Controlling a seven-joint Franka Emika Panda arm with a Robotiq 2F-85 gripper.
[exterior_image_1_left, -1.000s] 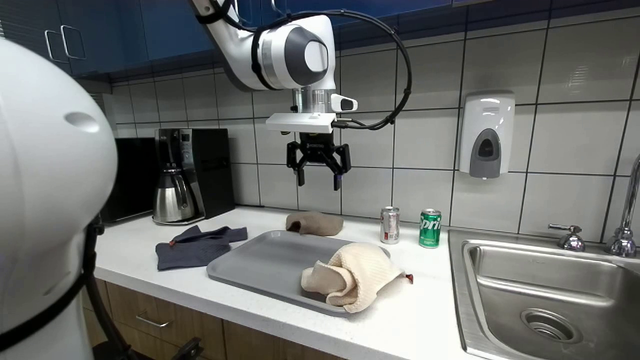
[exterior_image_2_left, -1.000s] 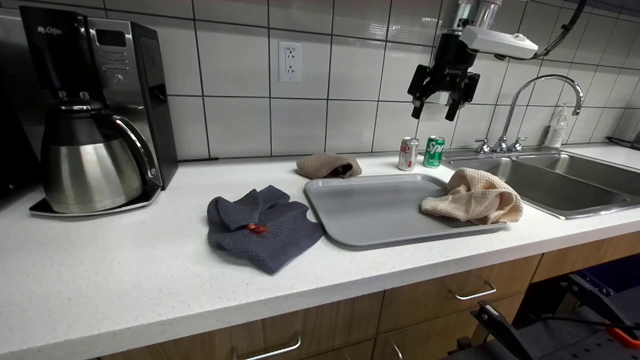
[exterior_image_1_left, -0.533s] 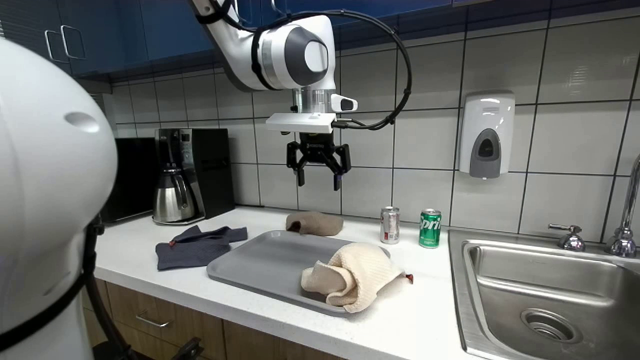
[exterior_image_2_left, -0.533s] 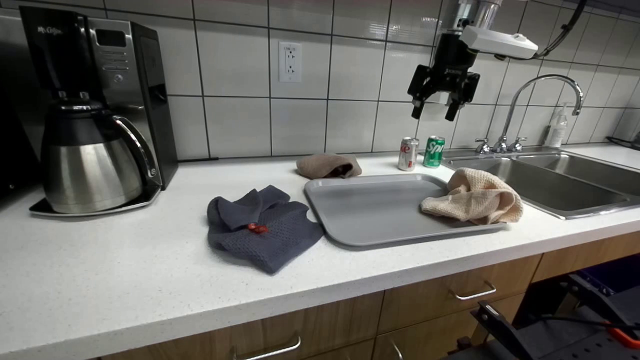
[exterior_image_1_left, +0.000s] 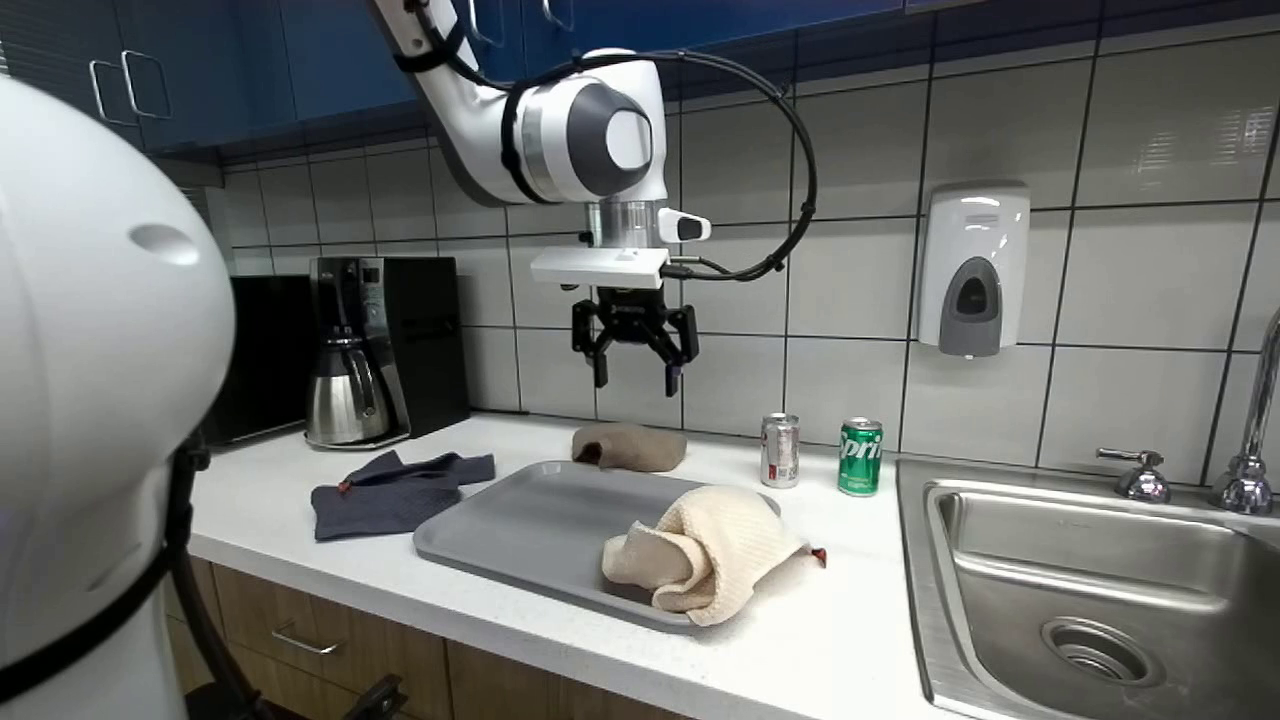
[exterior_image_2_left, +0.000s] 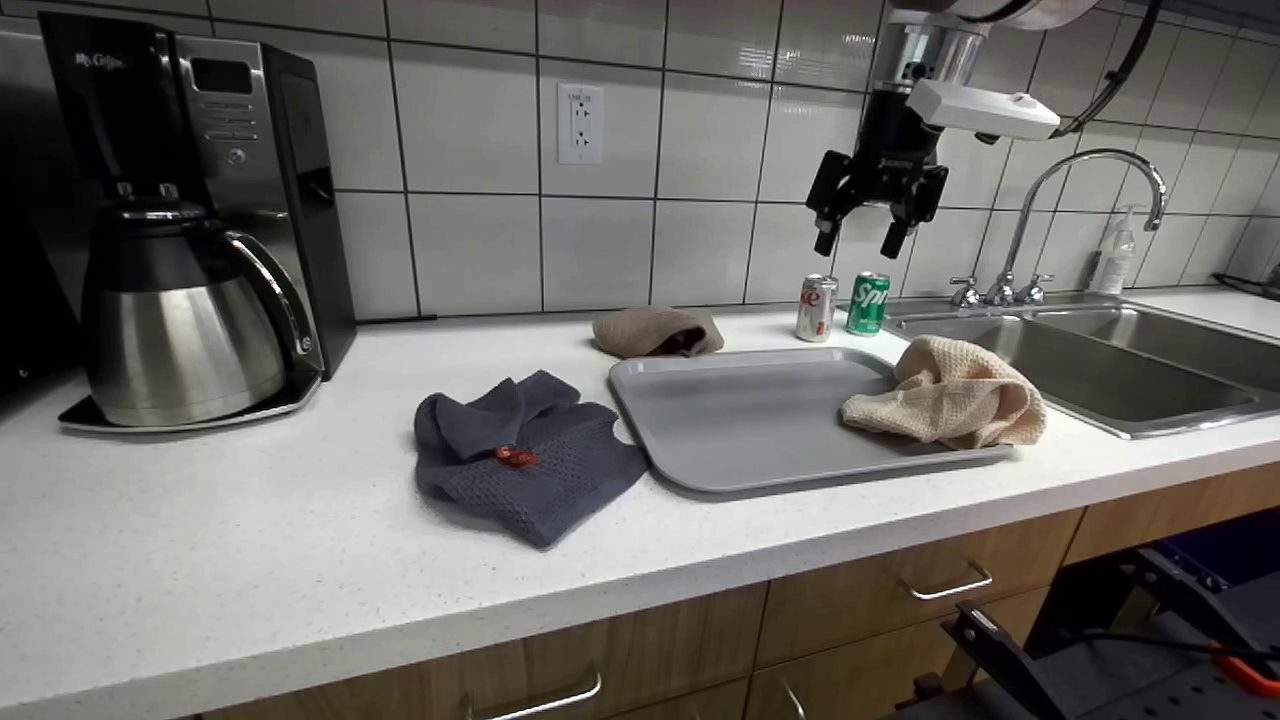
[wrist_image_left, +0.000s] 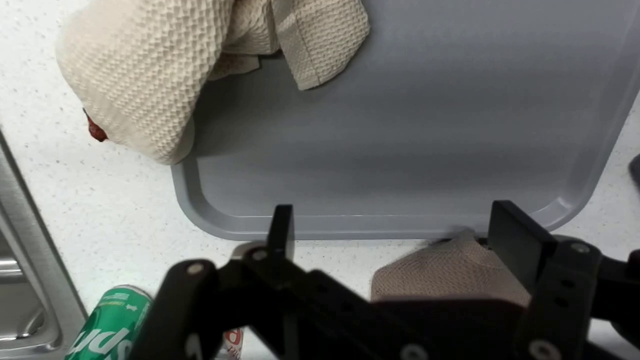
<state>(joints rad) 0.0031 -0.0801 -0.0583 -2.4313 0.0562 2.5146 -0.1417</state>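
My gripper (exterior_image_1_left: 636, 384) hangs empty in the air above the counter, its two fingers spread wide. A grey tray (exterior_image_2_left: 760, 425) lies below it. Over one end of the tray is a crumpled cream cloth (exterior_image_1_left: 740, 540), partly on the counter, with a red tag. Behind the tray sits a folded brown cloth (exterior_image_2_left: 655, 332); in the wrist view this brown cloth (wrist_image_left: 440, 275) shows below the jaws, partly hidden by the gripper body. A dark blue cloth (exterior_image_2_left: 530, 460) with a red tag rests beside the tray's opposite end.
A silver can (exterior_image_1_left: 780, 450) and a green Sprite can (exterior_image_1_left: 860, 457) stand by the tiled wall, near the steel sink (exterior_image_1_left: 935, 600). The coffee maker (exterior_image_2_left: 290, 200) with its steel carafe (exterior_image_2_left: 185, 320) occupies the far end. A soap dispenser (exterior_image_1_left: 975, 270) is mounted on the wall.
Over the last half second my arm has come down a little, with the gripper still open. The cloths, tray and cans have stayed where they were.
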